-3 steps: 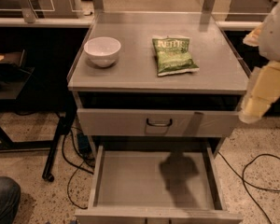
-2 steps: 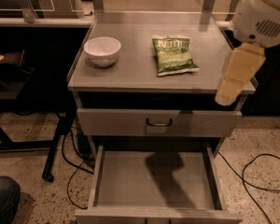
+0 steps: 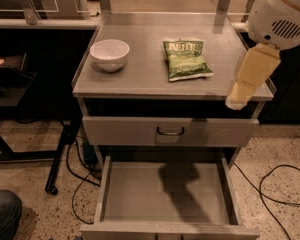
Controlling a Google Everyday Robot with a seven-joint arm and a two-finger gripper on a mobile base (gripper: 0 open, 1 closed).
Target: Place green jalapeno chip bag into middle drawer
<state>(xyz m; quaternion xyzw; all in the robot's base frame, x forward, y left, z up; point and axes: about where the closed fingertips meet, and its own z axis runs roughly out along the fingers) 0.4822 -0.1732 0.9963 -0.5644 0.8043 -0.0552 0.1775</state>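
The green jalapeno chip bag (image 3: 186,59) lies flat on the grey cabinet top (image 3: 140,79), right of centre, with its white lettering toward the back. The middle drawer (image 3: 165,191) is pulled out low at the front, a shallow grey tray with nothing in it but the arm's shadow. My gripper (image 3: 240,96) hangs on its cream link below the white round arm housing (image 3: 280,14). It sits over the right front corner of the cabinet top, to the right of the bag and apart from it.
A white bowl (image 3: 109,54) stands on the left of the cabinet top. A closed drawer front with a dark curved handle (image 3: 170,131) is just above the open drawer. Cables (image 3: 275,184) trail on the speckled floor to the right, and black table legs (image 3: 60,154) stand to the left.
The arm has swung left from the right edge of the view, bringing the gripper in over the cabinet's right front corner. Bag, bowl and drawer have not moved.
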